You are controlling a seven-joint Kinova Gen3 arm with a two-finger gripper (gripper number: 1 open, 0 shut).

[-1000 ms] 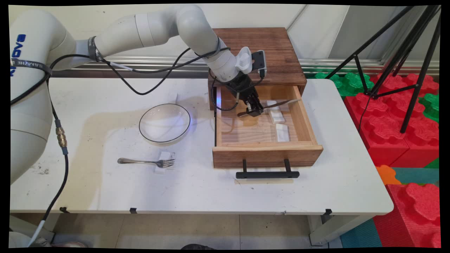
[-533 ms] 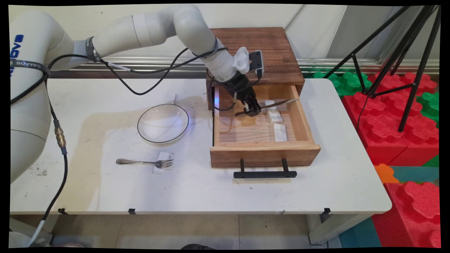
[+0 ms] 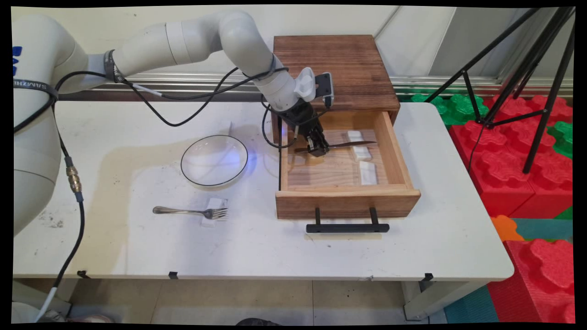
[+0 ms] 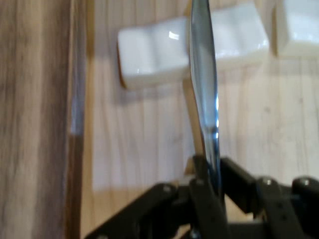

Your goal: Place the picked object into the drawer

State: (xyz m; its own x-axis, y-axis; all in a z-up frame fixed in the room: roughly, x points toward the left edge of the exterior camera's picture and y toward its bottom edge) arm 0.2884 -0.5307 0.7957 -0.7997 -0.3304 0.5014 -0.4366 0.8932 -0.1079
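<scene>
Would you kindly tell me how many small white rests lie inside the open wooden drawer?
2: back rest and front rest, in a row down the drawer.

A wooden box is placed at the far side of the table, and its drawer is pulled out toward the near side. Inside the drawer, two rests are laid to the right, one behind the other. A knife is held above the drawer floor by the gripper, its blade passing over the rear rest. To the left of the drawer a bowl is set, and before it a fork is laid, its tines on a small rest.
</scene>
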